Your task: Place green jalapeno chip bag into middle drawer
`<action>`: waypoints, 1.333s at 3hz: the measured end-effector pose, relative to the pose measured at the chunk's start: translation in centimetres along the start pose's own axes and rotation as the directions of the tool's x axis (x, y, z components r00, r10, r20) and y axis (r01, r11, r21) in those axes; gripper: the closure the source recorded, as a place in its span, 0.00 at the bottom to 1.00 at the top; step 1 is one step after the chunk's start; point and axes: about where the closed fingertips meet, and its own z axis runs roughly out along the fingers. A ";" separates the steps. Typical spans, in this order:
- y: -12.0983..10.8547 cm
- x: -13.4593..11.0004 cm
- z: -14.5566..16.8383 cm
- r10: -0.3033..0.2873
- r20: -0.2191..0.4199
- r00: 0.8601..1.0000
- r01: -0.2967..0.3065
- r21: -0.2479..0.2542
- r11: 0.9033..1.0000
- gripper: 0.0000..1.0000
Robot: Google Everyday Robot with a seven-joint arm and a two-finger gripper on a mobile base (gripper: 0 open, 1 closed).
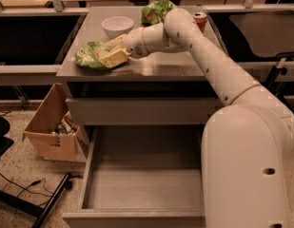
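Observation:
The green jalapeno chip bag (89,56), light green with pale print, lies flat on the left part of the cabinet top (156,68). My gripper (107,52) reaches in from the right and is at the bag's right end. Its fingers are apart, one finger (117,57) lying over the bag's near edge and the other behind it. The middle drawer (142,189) is pulled out below, a wide grey tray with a bare floor.
A white bowl (117,25) stands behind the bag. A darker green bag (156,11) and a red can (200,19) are at the back of the top. A closed drawer front (137,110) sits above the open tray. A cardboard box (51,127) stands on the floor to the left.

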 end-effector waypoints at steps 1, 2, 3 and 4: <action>0.2 -0.1 0.0 -0.001 0.001 1.000 0.001 -0.008 1.000 0.73; 0.2 -0.1 0.0 -0.001 0.001 1.000 0.001 -0.008 1.000 1.00; 0.2 -0.1 0.0 -0.001 0.001 1.000 0.001 -0.008 1.000 1.00; 0.2 -0.1 0.0 -0.001 0.000 1.000 0.001 -0.008 1.000 0.81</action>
